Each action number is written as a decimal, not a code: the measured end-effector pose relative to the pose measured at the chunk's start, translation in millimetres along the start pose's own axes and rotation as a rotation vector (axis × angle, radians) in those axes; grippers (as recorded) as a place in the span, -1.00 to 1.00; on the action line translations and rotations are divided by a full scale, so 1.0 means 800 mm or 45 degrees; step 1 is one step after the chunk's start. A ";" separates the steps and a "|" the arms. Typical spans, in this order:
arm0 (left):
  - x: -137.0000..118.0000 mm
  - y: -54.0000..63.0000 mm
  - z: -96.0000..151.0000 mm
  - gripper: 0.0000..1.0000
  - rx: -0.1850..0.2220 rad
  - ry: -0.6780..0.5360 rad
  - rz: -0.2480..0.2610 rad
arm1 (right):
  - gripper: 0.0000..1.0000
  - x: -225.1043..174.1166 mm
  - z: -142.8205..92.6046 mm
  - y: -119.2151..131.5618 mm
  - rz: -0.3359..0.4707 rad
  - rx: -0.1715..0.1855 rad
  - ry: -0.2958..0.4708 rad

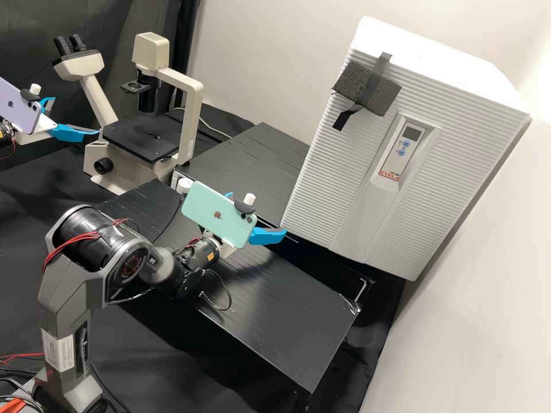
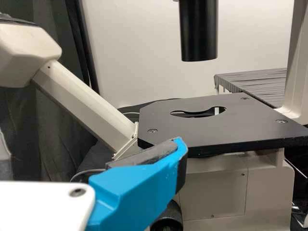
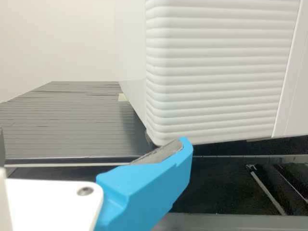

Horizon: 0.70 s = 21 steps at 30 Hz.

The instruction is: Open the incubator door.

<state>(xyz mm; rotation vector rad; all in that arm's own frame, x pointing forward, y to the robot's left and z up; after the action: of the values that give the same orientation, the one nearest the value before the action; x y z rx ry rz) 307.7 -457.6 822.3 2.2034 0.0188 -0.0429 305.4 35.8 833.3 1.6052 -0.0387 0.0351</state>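
One incubator door (image 1: 338, 166) stands shut; right gripper (image 1: 258, 213), spread wide, is near it; left gripper (image 1: 77, 116), also wide, is beside the inverted microscope (image 1: 140, 139).

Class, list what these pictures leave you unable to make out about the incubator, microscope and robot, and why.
- Incubator interior: hidden by its closed door, high view.
- Incubator's top: cut off by the upper edge, right wrist view.
- Microscope's top: cut off by the upper edge, left wrist view.
- Right gripper's farther finger: mostly behind the green phone, high view.
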 end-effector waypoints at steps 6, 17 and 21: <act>0.000 0.000 0.000 1.00 0.000 0.000 0.000 | 1.00 0.000 0.000 0.000 0.000 0.000 0.000; 0.000 0.000 0.000 1.00 0.000 0.000 0.000 | 1.00 0.000 0.002 0.032 0.109 0.008 -0.003; 0.000 0.000 0.000 1.00 0.000 0.000 0.000 | 1.00 0.004 -0.011 0.053 0.182 0.005 0.042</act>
<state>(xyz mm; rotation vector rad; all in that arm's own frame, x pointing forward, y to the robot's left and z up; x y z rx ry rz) 307.7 -457.6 822.3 2.2034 0.0188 -0.0429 306.9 43.2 876.3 1.6029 -0.1277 0.1720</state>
